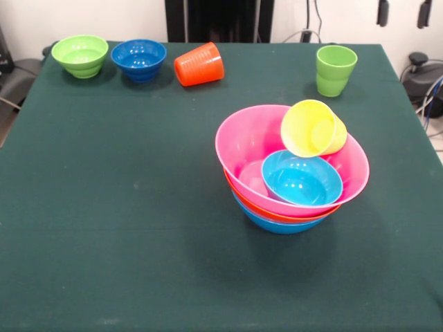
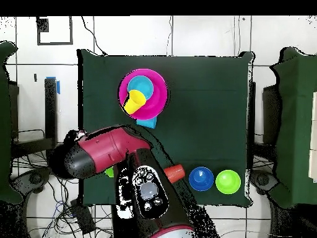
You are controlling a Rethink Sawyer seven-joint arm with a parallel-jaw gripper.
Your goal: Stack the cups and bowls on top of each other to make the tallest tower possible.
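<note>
Nearest, pink bowl (image 1: 242, 142) holding yellow cup (image 1: 313, 128) shows no lettering.

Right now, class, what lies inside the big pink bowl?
Inside the pink bowl sit a small cyan bowl, upright, and a yellow cup tipped on its side against the rim. The pink bowl's floor beneath them is covered.

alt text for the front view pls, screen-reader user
On a dark green table, a pink bowl sits nested on an orange bowl and a blue bowl, holding a small cyan bowl and a tipped yellow cup. Along the far edge: light green bowl, dark blue bowl, orange cup on its side, upright light green cup. Gripper fingertips visible at top right.
</note>
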